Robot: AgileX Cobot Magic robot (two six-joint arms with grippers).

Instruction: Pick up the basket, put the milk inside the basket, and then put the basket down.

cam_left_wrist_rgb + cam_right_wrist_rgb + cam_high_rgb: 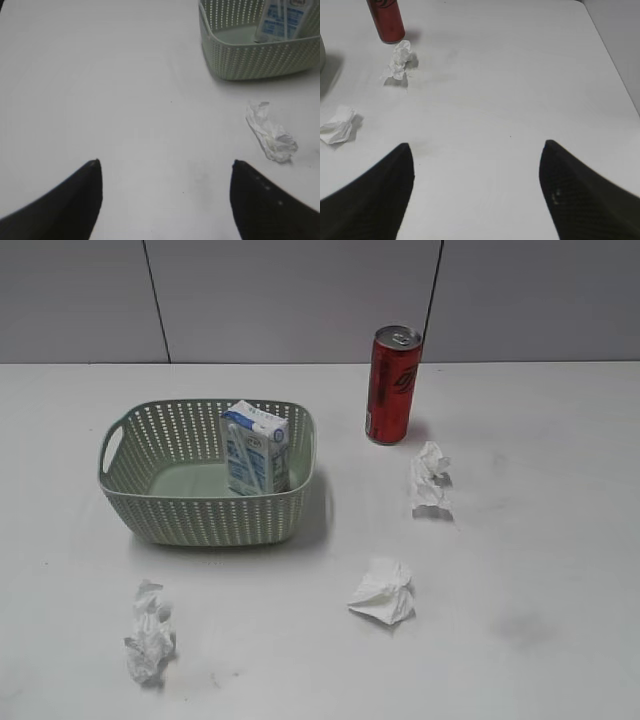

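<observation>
The sage-green basket (pixel 140 502) rests on the white table at the left. The white-and-blue milk carton (pixel 256 448) stands upright inside it, at its right side. Both also show in the left wrist view, the basket (pixel 250 57) at the top right with the carton (pixel 280 20) in it. My left gripper (pixel 165 162) is open and empty over bare table, well short of the basket. My right gripper (pixel 476 145) is open and empty over bare table at the right. Neither gripper shows in the exterior view.
A tall red can (pixel 392 385) stands at the back, right of the basket, and shows in the right wrist view (pixel 386 20). Three crumpled white paper balls (pixel 430 476) lie around: front left (pixel 150 632), middle (pixel 384 592), and near the can.
</observation>
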